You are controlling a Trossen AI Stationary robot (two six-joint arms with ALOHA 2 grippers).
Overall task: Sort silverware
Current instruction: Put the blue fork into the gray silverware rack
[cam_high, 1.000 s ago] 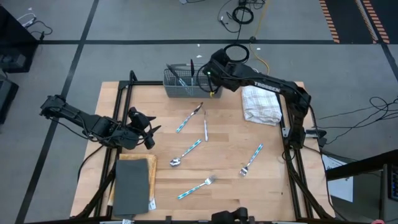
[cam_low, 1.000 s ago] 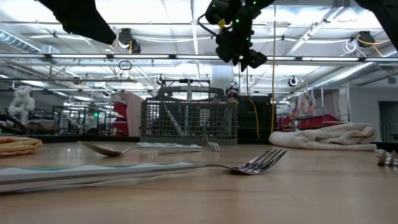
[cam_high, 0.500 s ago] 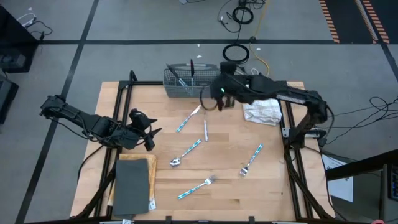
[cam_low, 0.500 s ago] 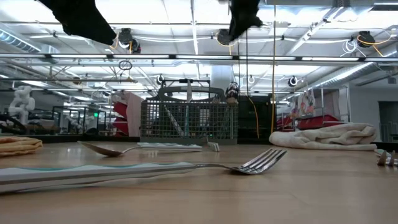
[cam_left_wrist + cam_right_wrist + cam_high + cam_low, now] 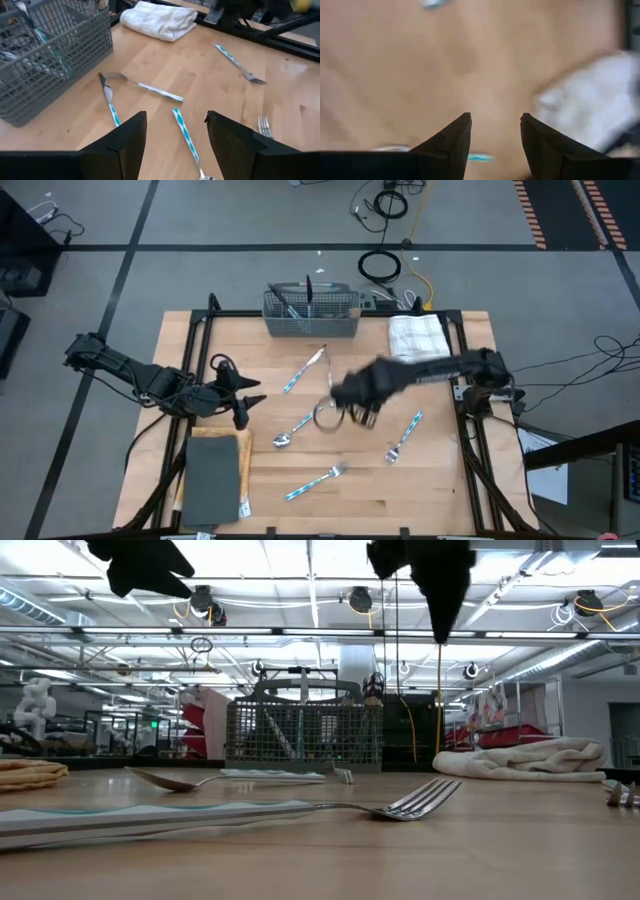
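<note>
Several pieces of silverware with blue-and-white handles lie flat on the wooden table: a spoon (image 5: 297,426), a fork (image 5: 315,480), a second fork (image 5: 405,437) and a piece near the basket (image 5: 303,370). More silverware stands in the grey mesh basket (image 5: 310,315). My right gripper (image 5: 348,408) hovers open over the table's middle, blurred, touching nothing; in its wrist view (image 5: 495,125) bare wood and a bit of a blue-and-white handle show between the fingers. My left gripper (image 5: 245,395) waits open at the table's left; its wrist view (image 5: 175,130) looks over the spoon handle (image 5: 184,132) toward the basket (image 5: 50,55).
A white folded towel (image 5: 418,335) lies at the far right corner. A dark grey slab (image 5: 213,478) on a yellowish cloth sits at the near left corner. A black frame (image 5: 462,395) runs along the table's sides. Bare wood shows between the scattered pieces.
My right gripper has swung from above the basket at the far edge toward the table's middle and near side, fast enough to blur. It stays open. The silverware has not moved.
</note>
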